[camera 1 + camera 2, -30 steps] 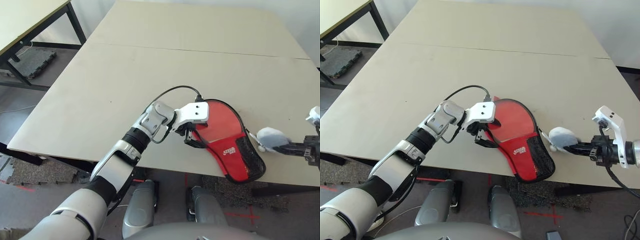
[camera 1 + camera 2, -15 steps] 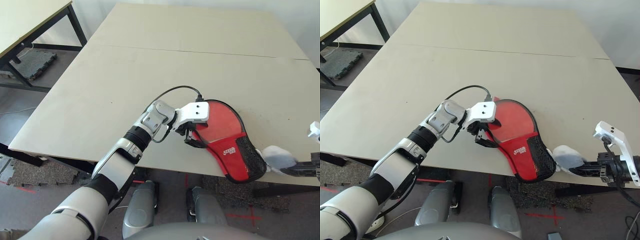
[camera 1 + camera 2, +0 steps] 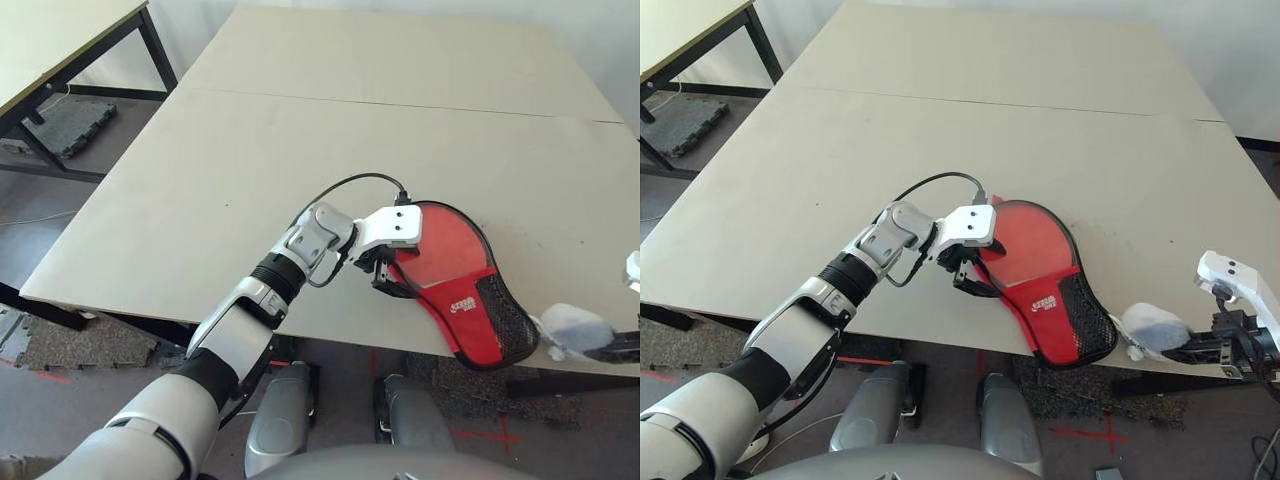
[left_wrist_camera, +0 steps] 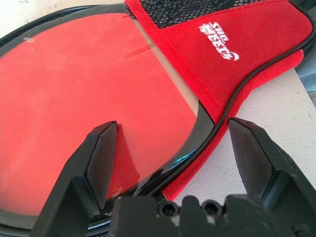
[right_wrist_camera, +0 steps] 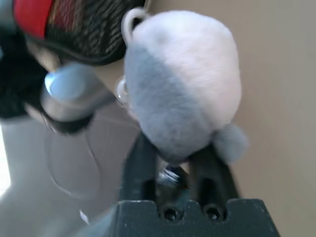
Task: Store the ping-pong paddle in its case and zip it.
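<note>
The case (image 3: 1045, 275) lies flat at the tabletop's (image 3: 940, 150) near edge. Left gripper (image 4: 168, 148) jaws spread wide, straddling its zipper rim. Right gripper (image 5: 173, 170) holds the fluffy ball (image 3: 1152, 328) beside the case's narrow end; jaws appear to pinch its base.

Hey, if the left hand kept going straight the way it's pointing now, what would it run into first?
Most likely the case. The left hand is open with its fingers straddling the case's black zipper rim, one finger over the red face and the other over the table. Going straight on, it would probably press into that edge.
</note>
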`<state>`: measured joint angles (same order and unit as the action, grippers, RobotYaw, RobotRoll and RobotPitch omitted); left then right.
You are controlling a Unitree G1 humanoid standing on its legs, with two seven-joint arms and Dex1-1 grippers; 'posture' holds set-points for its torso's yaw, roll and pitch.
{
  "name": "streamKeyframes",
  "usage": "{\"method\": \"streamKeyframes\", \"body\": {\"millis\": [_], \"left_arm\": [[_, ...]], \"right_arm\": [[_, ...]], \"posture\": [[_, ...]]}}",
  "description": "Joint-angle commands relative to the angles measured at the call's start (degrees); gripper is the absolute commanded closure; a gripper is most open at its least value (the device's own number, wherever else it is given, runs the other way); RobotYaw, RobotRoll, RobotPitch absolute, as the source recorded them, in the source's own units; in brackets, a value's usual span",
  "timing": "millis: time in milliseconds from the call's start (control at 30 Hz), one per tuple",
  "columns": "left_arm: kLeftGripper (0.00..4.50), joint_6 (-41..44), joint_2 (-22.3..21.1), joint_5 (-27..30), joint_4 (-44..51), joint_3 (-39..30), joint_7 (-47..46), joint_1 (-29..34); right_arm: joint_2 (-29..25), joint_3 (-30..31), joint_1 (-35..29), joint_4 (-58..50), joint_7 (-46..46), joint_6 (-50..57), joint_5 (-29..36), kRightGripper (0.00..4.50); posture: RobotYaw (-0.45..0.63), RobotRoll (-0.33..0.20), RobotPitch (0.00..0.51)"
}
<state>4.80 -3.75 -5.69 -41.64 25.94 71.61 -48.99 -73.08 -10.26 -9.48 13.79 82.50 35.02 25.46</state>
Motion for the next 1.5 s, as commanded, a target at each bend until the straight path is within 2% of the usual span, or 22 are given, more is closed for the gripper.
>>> {"method": "streamKeyframes", "body": {"millis": [33, 233, 400, 567, 667, 767, 867, 1000, 1500], "left_arm": [[0.00, 2.6, -0.6, -0.9, -2.8, 0.8, 0.0, 1.2], [0.00, 6.9, -1.6, 2.2, 3.1, -2.2, 1.3, 1.2], [0.00, 14.6, -4.9, 5.9, 13.0, -4.7, 2.4, 3.2], [0.00, 22.9, -8.8, 10.9, 22.0, -8.5, 1.7, 4.8], [0.00, 25.7, -10.7, 12.7, 24.4, -11.6, -1.3, 5.0], [0.00, 25.7, -11.9, 12.9, 24.2, -15.0, -6.4, 5.3], [0.00, 26.9, -12.2, 14.4, 23.5, -20.2, -13.1, 6.1], [0.00, 23.0, -12.1, 13.9, 23.3, -24.9, -22.1, 7.9], [0.00, 22.2, -12.6, 15.4, 23.3, -24.1, -24.1, 8.1]], "right_arm": [[1.3, -2.0, 1.3, -0.9, 2.4, 5.3, 4.4, 2.19], [2.5, -8.6, 7.0, -1.7, 2.1, 13.9, 11.9, 0.04], [4.7, -13.6, 13.9, 0.4, -0.9, 21.6, 17.3, 0.04], [7.1, -16.3, 18.6, 2.3, -5.2, 22.8, 18.4, 0.04], [10.3, -17.2, 22.4, 4.5, -11.0, 18.8, 16.3, 0.04], [14.1, -17.9, 25.6, 5.9, -16.4, 14.9, 15.0, 0.04], [18.4, -19.1, 26.8, 4.5, -20.1, 14.9, 16.5, 0.04], [23.5, -19.4, 29.1, 7.0, -29.1, 4.0, 10.9, 0.04], [23.8, -18.8, 29.1, 7.6, -30.0, 1.7, 10.9, 0.04]], "posture": [[-0.03, 0.000, 0.135], [-0.03, 0.000, 0.137], [-0.03, 0.000, 0.141], [-0.02, 0.000, 0.138], [-0.01, 0.000, 0.136], [-0.01, 0.000, 0.136], [0.00, 0.000, 0.136], [0.01, 0.000, 0.139], [0.01, 0.000, 0.139]]}}
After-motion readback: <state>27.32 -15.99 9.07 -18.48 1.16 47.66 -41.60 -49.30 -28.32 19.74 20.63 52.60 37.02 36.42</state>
